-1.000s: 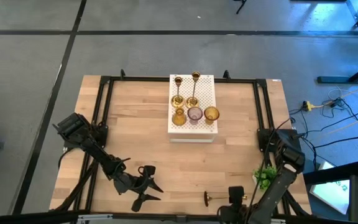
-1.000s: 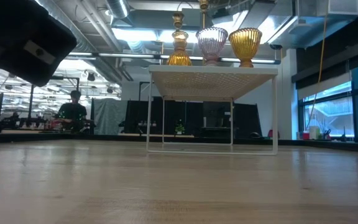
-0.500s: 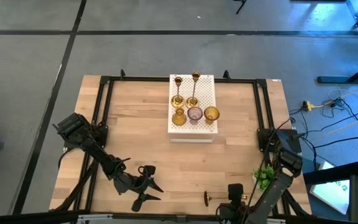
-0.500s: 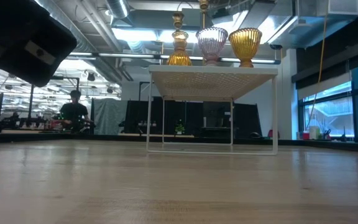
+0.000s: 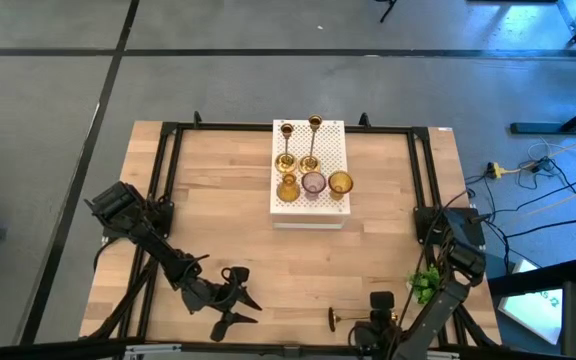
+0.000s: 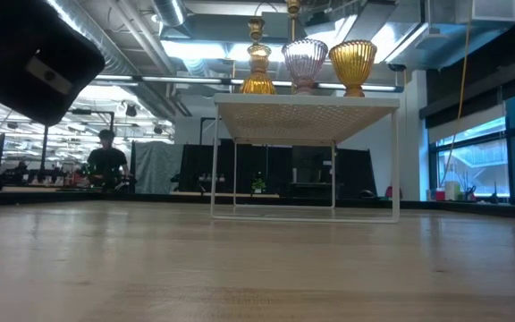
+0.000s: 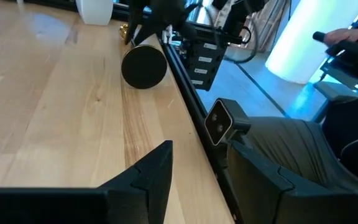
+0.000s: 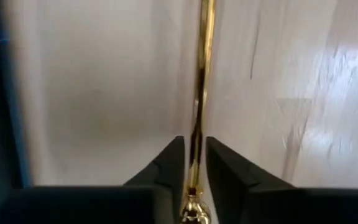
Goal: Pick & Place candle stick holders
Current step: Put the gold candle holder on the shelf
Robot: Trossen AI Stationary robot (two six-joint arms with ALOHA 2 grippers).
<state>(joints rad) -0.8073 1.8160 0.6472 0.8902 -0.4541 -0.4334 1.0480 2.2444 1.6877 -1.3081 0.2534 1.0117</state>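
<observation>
A slim brass candlestick (image 5: 343,318) lies on its side near the table's near edge, its round base (image 7: 143,65) toward my left gripper. My right gripper (image 5: 378,316) is down on it and closing on its stem (image 8: 199,93). My left gripper (image 5: 236,305) waits open near the near edge, left of the candlestick, touching nothing. On the white perforated box (image 5: 333,212) at the far middle stand two brass candlesticks (image 5: 311,140) and three glass holders: amber (image 6: 258,73), pinkish-purple (image 6: 304,63) and amber (image 6: 353,64). My right gripper is closing on the lying candlestick's thin stem (image 8: 196,134) between its two fingers, close to the cup end (image 8: 193,211) and far from the base. The fingers slant steeply down from above and lie across the stem. The candlestick rests on its side on the table.
A small green plant (image 5: 427,284) stands just left of my right arm. Black frame rails (image 5: 158,200) run along the table's edges, and a small camera (image 7: 219,121) sits at the near edge. A person (image 6: 105,161) shows far back in the room.
My right arm has sunk a little toward the lying candlestick, and its gripper has tipped further down. The candlestick lies where it lay.
</observation>
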